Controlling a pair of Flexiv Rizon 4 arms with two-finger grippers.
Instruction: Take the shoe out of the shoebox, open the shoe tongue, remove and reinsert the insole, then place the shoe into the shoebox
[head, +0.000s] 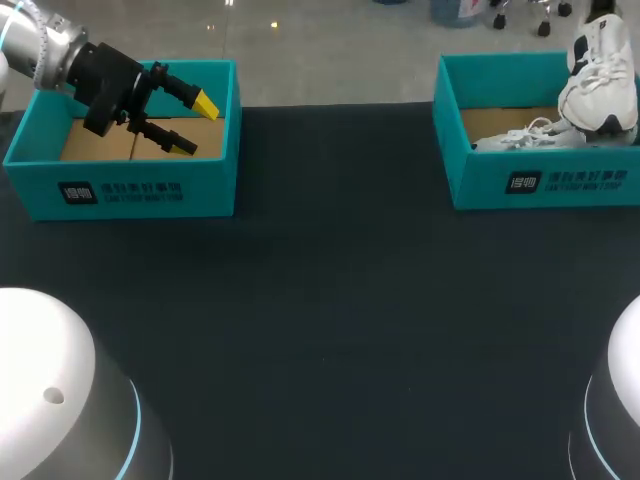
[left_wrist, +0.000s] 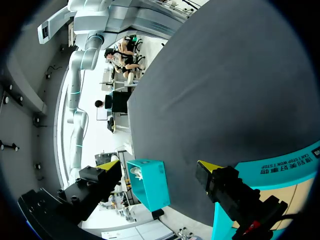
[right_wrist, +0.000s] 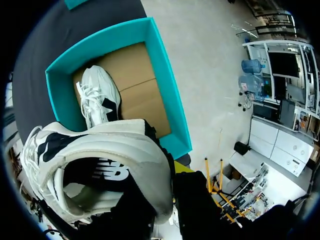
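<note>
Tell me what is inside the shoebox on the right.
One white sneaker lies on the brown cardboard floor of the right shoebox. The lifted sneaker, held up in front of the camera, hides one corner of the box, so that part is unseen.

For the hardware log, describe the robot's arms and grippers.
Left arm: silver-grey casing with cyan rings. Left gripper: black, boxy fingers with yellow tips. Right arm: pale rounded shell, cyan ring. Right gripper: black, one yellow tip just showing.
</note>
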